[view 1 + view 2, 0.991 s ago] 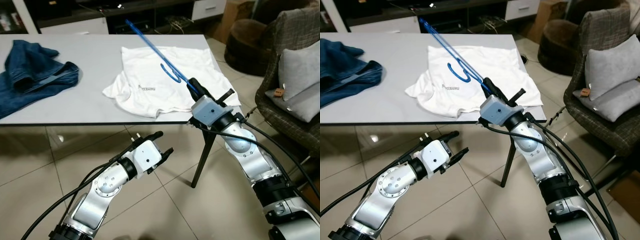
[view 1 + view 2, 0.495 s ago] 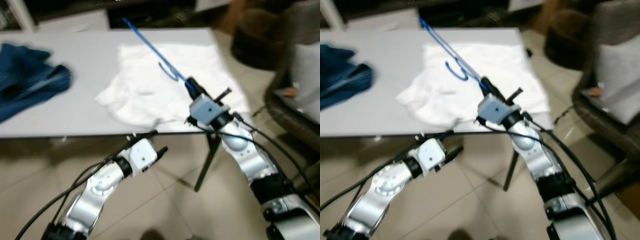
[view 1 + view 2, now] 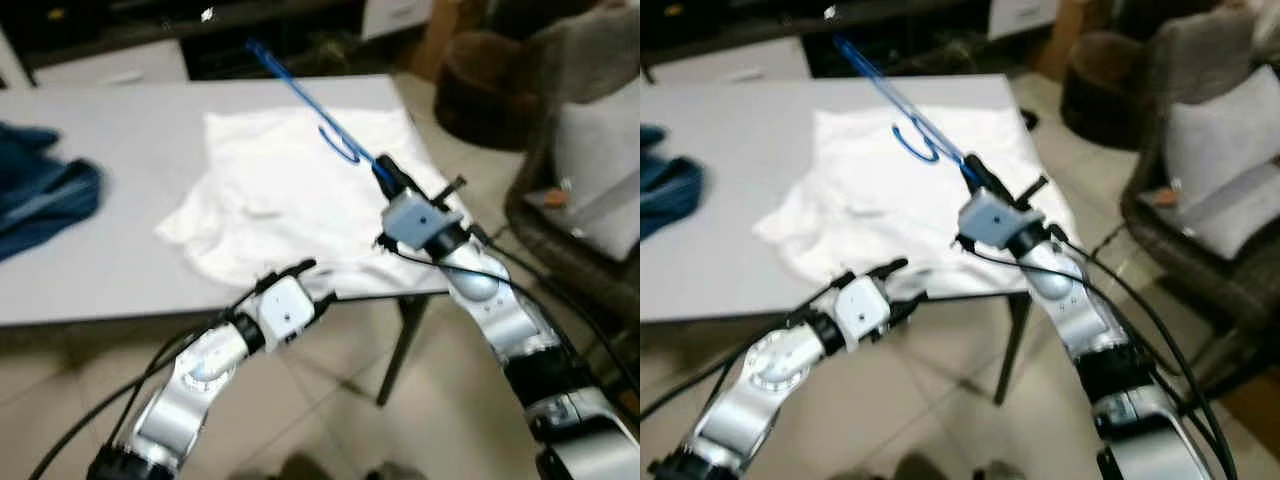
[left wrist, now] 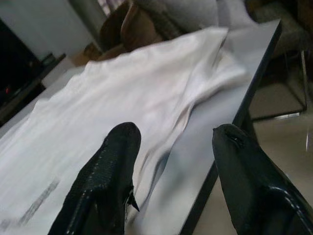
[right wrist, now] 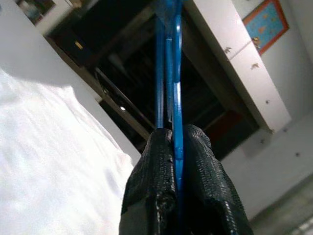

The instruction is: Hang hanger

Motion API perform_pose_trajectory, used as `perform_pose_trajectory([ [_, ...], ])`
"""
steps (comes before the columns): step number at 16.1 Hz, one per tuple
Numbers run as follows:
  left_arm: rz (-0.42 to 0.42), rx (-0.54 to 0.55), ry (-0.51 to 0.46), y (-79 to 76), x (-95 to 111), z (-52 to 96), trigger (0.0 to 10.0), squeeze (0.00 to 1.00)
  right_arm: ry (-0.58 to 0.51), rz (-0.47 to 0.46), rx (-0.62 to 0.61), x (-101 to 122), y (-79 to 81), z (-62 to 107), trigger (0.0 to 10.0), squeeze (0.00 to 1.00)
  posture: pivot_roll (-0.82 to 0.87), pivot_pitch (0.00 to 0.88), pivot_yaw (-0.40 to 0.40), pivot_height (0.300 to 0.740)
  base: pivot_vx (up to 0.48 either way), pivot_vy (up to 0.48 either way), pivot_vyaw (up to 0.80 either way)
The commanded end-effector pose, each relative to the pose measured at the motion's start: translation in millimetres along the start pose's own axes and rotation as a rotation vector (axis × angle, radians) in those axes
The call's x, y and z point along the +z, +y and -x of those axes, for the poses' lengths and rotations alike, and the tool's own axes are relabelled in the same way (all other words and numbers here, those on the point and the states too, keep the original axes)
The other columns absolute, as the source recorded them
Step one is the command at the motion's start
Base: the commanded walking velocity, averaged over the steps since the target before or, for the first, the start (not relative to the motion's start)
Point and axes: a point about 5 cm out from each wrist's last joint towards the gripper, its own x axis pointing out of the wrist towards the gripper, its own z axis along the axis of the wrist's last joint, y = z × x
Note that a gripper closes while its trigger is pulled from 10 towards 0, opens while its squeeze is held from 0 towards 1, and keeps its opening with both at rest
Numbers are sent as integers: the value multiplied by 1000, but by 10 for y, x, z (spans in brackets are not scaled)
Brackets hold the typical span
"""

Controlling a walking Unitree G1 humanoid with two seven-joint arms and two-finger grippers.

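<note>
my view moved closer to the table; right gripper still clamps the blue hanger, left gripper spread open near the white shirt.

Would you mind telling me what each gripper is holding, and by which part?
The right gripper pinches the blue hanger at one end of its frame, near the hook. The left gripper is open, holding nothing, at the table edge by the white shirt.

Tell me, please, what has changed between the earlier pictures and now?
The left gripper has moved forward to the near table edge, fingers open, right at the white T-shirt. The overall shift in the picture is the camera moving. Unchanged: the right gripper stays shut on the blue hanger above the shirt, and the jeans lie on the table.
</note>
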Motion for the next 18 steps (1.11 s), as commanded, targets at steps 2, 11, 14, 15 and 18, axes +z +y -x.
perform_pose_trajectory([
  [2,-18,-2,-16,8,46,-17,10000,0,-1,1,-12,-2,-46,-10,10000,0,4,25,4,740,356,0,0],
  [11,-25,-1,-20,19,55,-22,10000,0,4,3,-11,-15,-53,9,10000,0,-2,30,8,740,334,0,0],
  [14,-5,-27,-25,-19,57,-7,10000,0,6,0,-9,-16,-41,14,10000,0,2,30,8,740,95,0,0],
  [15,6,-44,-31,-31,66,5,10000,0,5,-1,-8,-15,-40,12,10000,0,2,31,8,740,0,0,0],
  [18,-2,-96,-26,-7,69,55,10000,0,5,-3,-10,-16,-39,9,10000,0,4,30,7,740,0,0,0],
])
